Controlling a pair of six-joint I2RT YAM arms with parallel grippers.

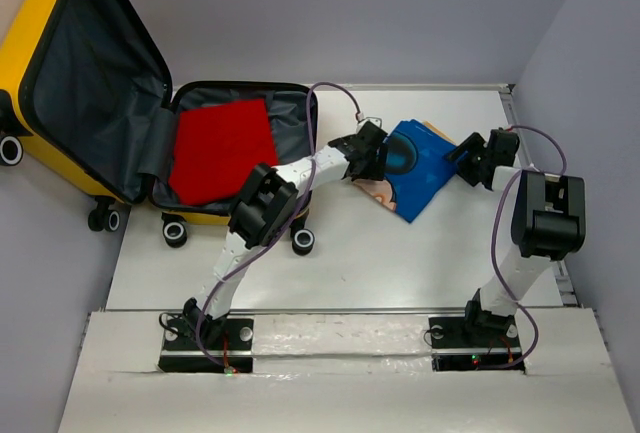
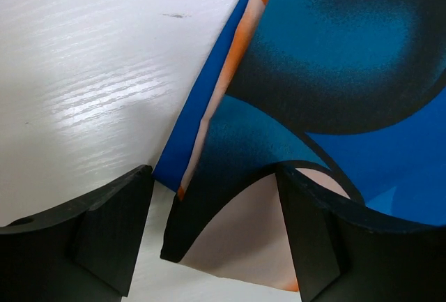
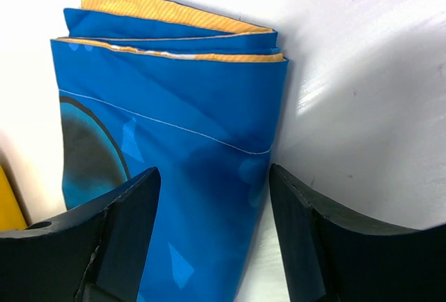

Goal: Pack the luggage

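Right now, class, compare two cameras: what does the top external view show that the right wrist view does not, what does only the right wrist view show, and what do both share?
Only the top external view: the whole open luggage with a red cloth lying in it, and the left hand at the opposite side of the blue cloth. Only the right wrist view: the cloth's stacked folded layers with orange edges, and a thin white stitch line. Both: the folded blue cloth on the white table, with the right hand open at its edge.
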